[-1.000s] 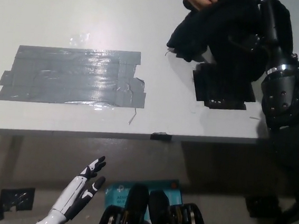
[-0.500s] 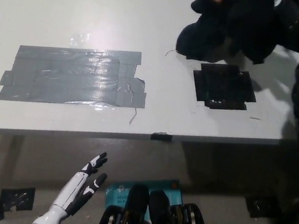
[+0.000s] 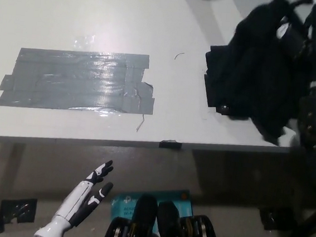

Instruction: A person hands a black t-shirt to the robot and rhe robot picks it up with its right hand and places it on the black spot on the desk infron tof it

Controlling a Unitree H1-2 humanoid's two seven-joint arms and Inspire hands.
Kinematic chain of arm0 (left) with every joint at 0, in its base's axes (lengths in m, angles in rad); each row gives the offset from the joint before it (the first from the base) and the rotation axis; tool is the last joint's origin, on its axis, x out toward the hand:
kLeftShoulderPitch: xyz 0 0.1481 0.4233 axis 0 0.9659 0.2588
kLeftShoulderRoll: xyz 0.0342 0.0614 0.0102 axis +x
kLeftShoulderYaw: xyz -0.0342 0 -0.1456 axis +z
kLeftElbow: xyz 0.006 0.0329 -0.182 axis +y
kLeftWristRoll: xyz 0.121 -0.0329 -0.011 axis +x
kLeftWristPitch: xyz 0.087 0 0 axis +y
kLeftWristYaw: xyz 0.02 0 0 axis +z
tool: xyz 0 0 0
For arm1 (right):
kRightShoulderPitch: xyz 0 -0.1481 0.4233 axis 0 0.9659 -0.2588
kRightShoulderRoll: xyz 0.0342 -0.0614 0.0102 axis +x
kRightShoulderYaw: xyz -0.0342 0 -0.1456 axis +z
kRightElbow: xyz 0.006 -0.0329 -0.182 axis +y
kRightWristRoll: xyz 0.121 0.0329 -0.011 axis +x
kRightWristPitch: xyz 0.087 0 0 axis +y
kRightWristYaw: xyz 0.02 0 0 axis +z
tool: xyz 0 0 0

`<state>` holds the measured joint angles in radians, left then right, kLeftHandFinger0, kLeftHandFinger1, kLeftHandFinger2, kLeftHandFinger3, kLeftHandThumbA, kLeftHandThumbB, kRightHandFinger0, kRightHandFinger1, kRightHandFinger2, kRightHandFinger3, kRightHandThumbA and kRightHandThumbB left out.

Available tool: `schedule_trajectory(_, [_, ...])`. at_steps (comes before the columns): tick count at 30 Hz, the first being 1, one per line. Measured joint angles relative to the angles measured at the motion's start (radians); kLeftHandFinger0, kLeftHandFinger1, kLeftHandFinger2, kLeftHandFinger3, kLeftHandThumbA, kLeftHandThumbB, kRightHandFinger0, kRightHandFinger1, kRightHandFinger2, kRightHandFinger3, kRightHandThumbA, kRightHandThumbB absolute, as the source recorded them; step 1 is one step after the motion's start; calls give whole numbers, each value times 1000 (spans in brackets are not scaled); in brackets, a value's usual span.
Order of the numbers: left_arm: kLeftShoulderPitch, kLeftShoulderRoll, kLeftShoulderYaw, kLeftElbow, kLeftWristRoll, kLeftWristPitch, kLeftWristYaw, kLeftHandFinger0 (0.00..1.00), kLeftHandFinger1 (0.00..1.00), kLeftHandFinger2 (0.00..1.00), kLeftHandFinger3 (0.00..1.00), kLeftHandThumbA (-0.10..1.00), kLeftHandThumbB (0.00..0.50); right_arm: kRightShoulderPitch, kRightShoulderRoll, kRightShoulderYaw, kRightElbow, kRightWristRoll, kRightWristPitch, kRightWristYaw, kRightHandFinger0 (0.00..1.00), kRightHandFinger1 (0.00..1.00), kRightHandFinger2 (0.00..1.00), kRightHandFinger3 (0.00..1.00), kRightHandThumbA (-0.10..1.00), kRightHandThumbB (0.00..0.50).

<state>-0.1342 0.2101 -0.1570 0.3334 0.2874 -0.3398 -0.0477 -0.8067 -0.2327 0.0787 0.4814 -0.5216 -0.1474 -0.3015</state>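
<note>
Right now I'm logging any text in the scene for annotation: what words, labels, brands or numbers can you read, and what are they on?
Nothing here can be read.
Teal package on the floor under the desk: dark print, too blurred to read.
Black t-shirt, held up by the right hand: no print visible.
Grey tape patch: no text.
Left hand, resting low: no markings.

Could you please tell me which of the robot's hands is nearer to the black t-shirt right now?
The right. The right hand is up in the black t-shirt, gripping it; the left hand rests open below the desk edge, far off.
</note>
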Motion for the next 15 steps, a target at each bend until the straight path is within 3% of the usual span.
schedule_trajectory(4, [-12, 0, 0, 0, 0, 0, 0, 1000, 1000, 1000, 1000, 1000, 500, 22, 21, 43, 16, -20, -7, -14, 22, 506, 883, 1000, -100, 141])
schedule_trajectory(7, [-22, 0, 0, 0, 0, 1, -1, 1000, 1000, 1000, 1000, 1000, 500, 26, 32, 87, 32, -36, -11, -17, 0, 445, 826, 861, -100, 190])
schedule_trajectory(8, [-25, 0, 0, 0, 0, 1, -1, 1000, 1000, 1000, 1000, 1000, 500, 26, 32, 102, 43, -44, -15, -17, 28, 490, 859, 866, -100, 201])
schedule_trajectory(9, [-27, 0, 0, 0, 0, 1, -1, 1000, 1000, 1000, 1000, 1000, 500, 27, 32, 121, 58, -52, -21, -17, 48, 518, 884, 891, -100, 179])
schedule_trajectory(10, [-29, 0, 0, -1, 0, 1, -1, 1000, 1000, 1000, 1000, 1000, 500, 28, 32, 143, 72, -60, -24, -17, 234, 622, 915, 942, -100, 168])
schedule_trajectory(11, [-30, 0, 0, -1, 0, 1, -1, 1000, 1000, 1000, 1000, 1000, 500, 28, 32, 160, 85, -67, -22, -9, 382, 701, 907, 946, -55, 214])
schedule_trajectory(12, [-31, 0, 0, -1, 0, 1, -1, 1000, 1000, 1000, 1000, 1000, 500, 28, 31, 180, 95, -71, -18, 4, 680, 950, 1000, 1000, 87, 240])
schedule_trajectory(13, [-32, 0, -1, 0, 1, 1, -2, 1000, 1000, 1000, 1000, 1000, 500, 30, 31, 206, 110, -75, -6, 34, 680, 914, 1000, 1000, 100, 245])
schedule_trajectory(14, [-32, 0, -1, 0, 1, 1, -2, 1000, 1000, 1000, 1000, 1000, 500, 33, 31, 222, 118, -76, 4, 56, 1000, 1000, 1000, 1000, 209, 291])
schedule_trajectory(15, [-32, 0, -1, 0, 1, 1, -2, 1000, 1000, 1000, 1000, 1000, 500, 35, 31, 227, 120, -76, 9, 66, 1000, 1000, 1000, 1000, 233, 306])
